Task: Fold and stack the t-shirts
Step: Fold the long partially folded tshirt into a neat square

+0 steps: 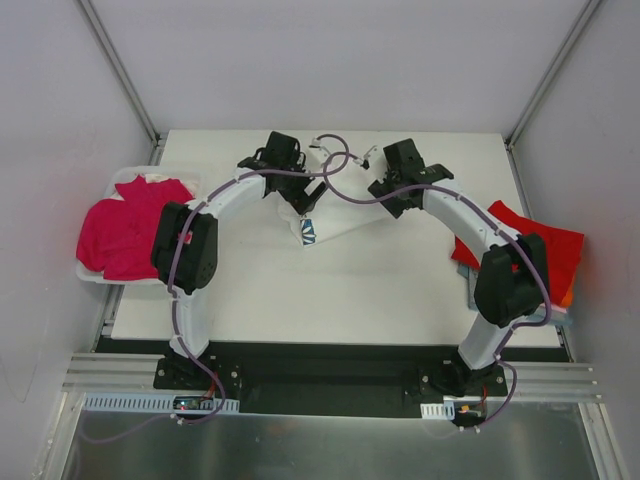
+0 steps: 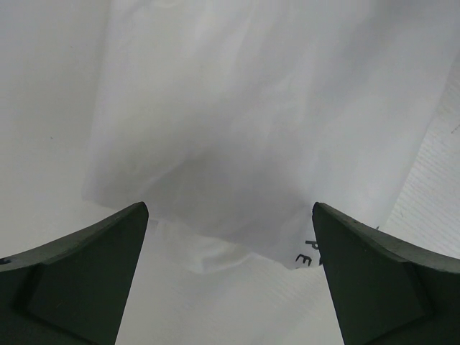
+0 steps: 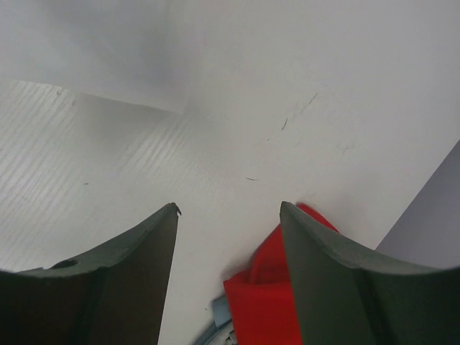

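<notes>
Left gripper (image 2: 230,215) spread wide, hovering right over the white t-shirt (image 2: 237,129) mid-table, lining up a grab, I'd say. Right gripper (image 3: 230,212) parted, empty, waiting by the right end of the white t-shirt.

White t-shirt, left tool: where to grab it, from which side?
Take the white t-shirt by its layered edge beside the dark lettering: that edge is bunched up, right under the open left tool. Come straight down from above; probably the easiest pinch.
</notes>
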